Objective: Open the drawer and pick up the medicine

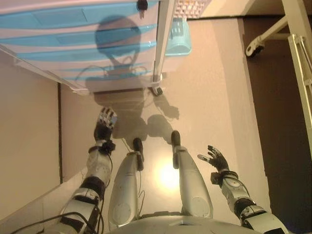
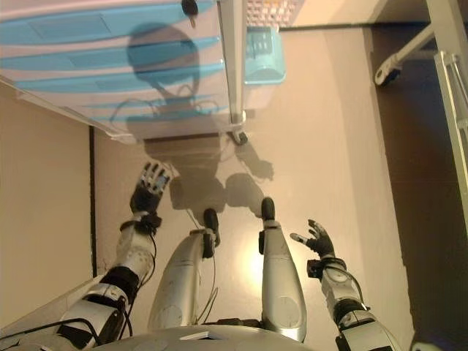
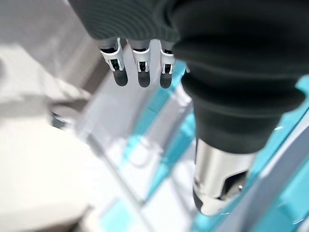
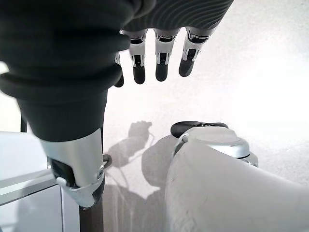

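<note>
Above bare floor (image 1: pixel 214 87), both robot hands, left (image 1: pixel 105 122) and right (image 1: pixel 215 159), hang spread, empty.

One white drawer cabinet (image 1: pixel 87 48) stands on the floor, showing four turquoise drawer fronts (image 1: pixel 73 19) stacked one above another. One turquoise plastic basket (image 1: pixel 179 36) sits just beside it. One caster wheel (image 1: pixel 157 90) shows under the cabinet's corner, and one more caster (image 1: pixel 252 48) on a white frame at the right. Two robot hands are in view: left hand (image 1: pixel 105 122), right hand (image 1: pixel 214 158).
</note>
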You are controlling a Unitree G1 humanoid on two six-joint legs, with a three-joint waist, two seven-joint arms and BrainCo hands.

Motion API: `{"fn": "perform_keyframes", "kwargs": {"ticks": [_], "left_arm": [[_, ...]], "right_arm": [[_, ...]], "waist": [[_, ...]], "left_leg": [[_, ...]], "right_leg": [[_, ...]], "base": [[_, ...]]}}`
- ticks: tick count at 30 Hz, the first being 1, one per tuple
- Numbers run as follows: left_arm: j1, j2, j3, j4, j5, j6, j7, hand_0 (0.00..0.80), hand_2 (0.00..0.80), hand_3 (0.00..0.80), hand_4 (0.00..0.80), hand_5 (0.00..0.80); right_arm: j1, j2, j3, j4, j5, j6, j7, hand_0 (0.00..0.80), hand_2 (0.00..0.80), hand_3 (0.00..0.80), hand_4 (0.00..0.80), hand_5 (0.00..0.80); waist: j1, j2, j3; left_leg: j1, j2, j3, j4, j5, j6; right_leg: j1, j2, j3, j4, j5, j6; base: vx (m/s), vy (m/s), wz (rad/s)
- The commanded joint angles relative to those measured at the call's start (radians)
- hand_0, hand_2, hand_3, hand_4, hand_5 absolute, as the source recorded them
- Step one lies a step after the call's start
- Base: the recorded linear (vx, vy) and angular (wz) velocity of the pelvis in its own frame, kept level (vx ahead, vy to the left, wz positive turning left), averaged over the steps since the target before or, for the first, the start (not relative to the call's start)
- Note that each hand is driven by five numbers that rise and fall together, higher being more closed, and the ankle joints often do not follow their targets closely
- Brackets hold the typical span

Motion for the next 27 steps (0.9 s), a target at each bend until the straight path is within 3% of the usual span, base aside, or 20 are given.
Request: {"fn": "perform_keyframes", "kwargs": {"ticks": [1, 7, 12, 15, 16, 18, 20, 22, 27], "left_arm": [[-0.019, 0.060, 0.049, -0.092, -0.143, -0.010, -0.095, 0.000, 0.000, 0.000, 0.000, 0.000], [-0.199, 0.131, 0.126, -0.140, -0.399, 0.020, -0.233, 0.000, 0.000, 0.000, 0.000, 0.000], [-0.362, 0.191, 0.139, -0.160, -0.556, 0.036, -0.288, 0.000, 0.000, 0.000, 0.000, 0.000], [-0.478, 0.235, 0.124, -0.146, -0.606, 0.038, -0.286, 0.000, 0.000, 0.000, 0.000, 0.000], [-0.529, 0.251, 0.106, -0.134, -0.618, 0.032, -0.287, 0.000, 0.000, 0.000, 0.000, 0.000], [-0.590, 0.275, 0.082, -0.115, -0.633, 0.028, -0.290, 0.000, 0.000, 0.000, 0.000, 0.000], [-0.658, 0.298, 0.052, -0.116, -0.656, 0.041, -0.319, 0.000, 0.000, 0.000, 0.000, 0.000], [-0.680, 0.304, 0.039, -0.118, -0.665, 0.045, -0.345, 0.000, 0.000, 0.000, 0.000, 0.000], [-0.718, 0.287, -0.022, -0.233, -0.628, 0.127, -0.589, 0.000, 0.000, 0.000, 0.000, 0.000]], "right_arm": [[0.075, -0.027, 0.050, -0.049, 0.031, -0.007, 0.004, 0.000, 0.000, 0.000, 0.000, 0.000], [0.102, -0.007, 0.059, -0.045, 0.109, -0.032, 0.031, 0.000, 0.000, 0.000, 0.000, 0.000], [0.113, 0.004, 0.076, -0.032, 0.155, -0.050, 0.055, 0.000, 0.000, 0.000, 0.000, 0.000], [0.118, 0.003, 0.094, -0.030, 0.161, -0.053, 0.066, 0.000, 0.000, 0.000, 0.000, 0.000], [0.119, 0.001, 0.109, -0.023, 0.160, -0.056, 0.069, 0.000, 0.000, 0.000, 0.000, 0.000], [0.117, -0.001, 0.120, -0.019, 0.159, -0.059, 0.073, 0.000, 0.000, 0.000, 0.000, 0.000], [0.119, -0.005, 0.140, -0.017, 0.156, -0.056, 0.078, 0.000, 0.000, 0.000, 0.000, 0.000], [0.120, -0.007, 0.147, -0.019, 0.152, -0.055, 0.082, 0.000, 0.000, 0.000, 0.000, 0.000], [0.111, -0.018, 0.179, -0.036, 0.144, -0.036, 0.097, 0.000, 0.000, 0.000, 0.000, 0.000]], "waist": [[-0.009, -0.016, -0.053], [-0.028, -0.064, -0.043], [-0.044, -0.092, -0.044], [-0.060, -0.106, -0.046], [-0.064, -0.104, -0.054], [-0.073, -0.116, -0.046], [-0.076, -0.115, -0.051], [-0.081, -0.125, -0.044], [-0.076, -0.122, -0.040]], "left_leg": [[-0.005, -0.031, -0.015, -0.052, -0.048, 0.029], [-0.042, -0.022, -0.026, -0.002, -0.081, 0.032], [-0.053, -0.015, -0.032, 0.017, -0.096, 0.032], [-0.060, -0.005, -0.032, 0.024, -0.099, 0.030], [-0.049, -0.002, -0.044, 0.026, -0.129, 0.028], [-0.061, -0.001, -0.033, 0.026, -0.103, 0.031], [-0.048, 0.001, -0.045, 0.027, -0.136, 0.029], [-0.058, 0.000, -0.033, 0.026, -0.109, 0.030], [-0.042, -0.011, -0.031, -0.001, -0.104, 0.027]], "right_leg": [[-0.027, 0.048, -0.041, 0.004, 0.003, -0.031], [-0.039, 0.067, -0.031, -0.006, 0.011, -0.043], [-0.041, 0.078, -0.029, -0.005, 0.012, -0.053], [-0.047, 0.086, -0.026, 0.000, 0.012, -0.058], [-0.041, 0.095, -0.021, 0.007, -0.011, -0.056], [-0.048, 0.091, -0.022, -0.003, 0.014, -0.062], [-0.037, 0.099, -0.018, -0.004, -0.008, -0.059], [-0.041, 0.094, -0.021, -0.016, 0.017, -0.064], [-0.022, 0.096, -0.022, -0.040, 0.016, -0.071]], "base": [[0.047, -0.054, -0.07], [0.047, -0.082, -0.08], [0.045, -0.080, -0.10], [0.053, -0.037, 0.01], [0.016, -0.035, 0.05], [0.008, -0.017, 0.00], [0.115, 0.002, 0.03], [-0.095, -0.047, 0.01], [-0.027, -0.011, 0.04]]}}
